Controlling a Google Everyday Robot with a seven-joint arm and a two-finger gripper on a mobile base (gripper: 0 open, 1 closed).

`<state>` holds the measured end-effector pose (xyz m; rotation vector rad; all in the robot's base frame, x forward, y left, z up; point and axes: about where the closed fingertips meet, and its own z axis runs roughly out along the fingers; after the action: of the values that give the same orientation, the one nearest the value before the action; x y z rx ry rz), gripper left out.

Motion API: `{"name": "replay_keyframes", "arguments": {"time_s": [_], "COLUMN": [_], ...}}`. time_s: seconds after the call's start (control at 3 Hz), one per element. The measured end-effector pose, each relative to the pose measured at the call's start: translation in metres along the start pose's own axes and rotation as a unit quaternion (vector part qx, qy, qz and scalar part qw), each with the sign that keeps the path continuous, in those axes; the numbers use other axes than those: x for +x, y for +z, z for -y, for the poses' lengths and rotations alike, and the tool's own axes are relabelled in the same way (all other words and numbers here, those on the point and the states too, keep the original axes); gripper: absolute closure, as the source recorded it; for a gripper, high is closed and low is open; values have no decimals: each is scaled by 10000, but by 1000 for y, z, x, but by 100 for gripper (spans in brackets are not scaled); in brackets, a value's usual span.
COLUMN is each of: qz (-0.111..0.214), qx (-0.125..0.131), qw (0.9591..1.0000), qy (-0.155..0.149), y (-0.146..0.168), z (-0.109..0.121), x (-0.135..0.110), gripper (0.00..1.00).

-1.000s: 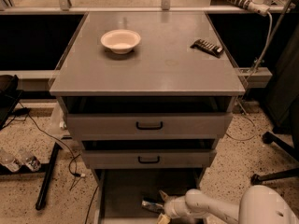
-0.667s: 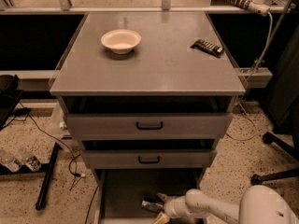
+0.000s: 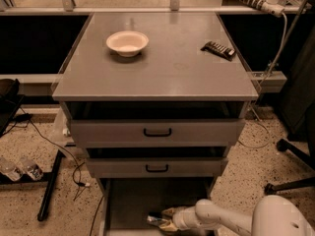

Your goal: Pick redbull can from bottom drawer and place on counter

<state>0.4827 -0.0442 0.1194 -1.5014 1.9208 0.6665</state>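
— What was nearest to the camera?

— The white arm (image 3: pixel 224 219) of the robot. It came in from the lower right and reached to the left, into the bottom drawer (image 3: pixel 129 200). This drawer was pulled out, and its grey floor was in shadow.

— And where was the gripper?

— The gripper (image 3: pixel 165 220) was low inside that drawer, near the front edge and a little right of the middle. The redbull can (image 3: pixel 154 221) lay on the drawer floor right at its tip, with the shiny end toward the left.

— Was the gripper clenched on it?

— I could not tell. The can was at the gripper, but whether it was grasped or only touched was not visible to me.

— What was above?

— The middle drawer (image 3: pixel 123 167) with a black handle, partly pulled out, and above it the top drawer (image 3: pixel 113 132), also with a black handle and pulled out a little further.

— And the counter?

— The counter (image 3: pixel 167 75) lay over them, flat and grey. On its far left part stood a pale bowl (image 3: pixel 127 43). On the far right part lay a dark ridged object (image 3: pixel 218 49), flat, turned at an angle. The two were well apart from each other.

— And beyond that?

— At the back right, a white cable (image 3: pixel 281 36) hung down beside the cabinet.
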Motion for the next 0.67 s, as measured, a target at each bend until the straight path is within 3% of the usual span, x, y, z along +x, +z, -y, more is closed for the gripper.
{"name": "replay_keyframes", "arguments": {"time_s": [0.33, 0.67], "qz": [0, 54], "qx": [0, -61], "qw": [10000, 10000], "qy": [0, 52], "y": [0, -5], "z": [0, -3], "x": [0, -7], "gripper": [88, 100]}}
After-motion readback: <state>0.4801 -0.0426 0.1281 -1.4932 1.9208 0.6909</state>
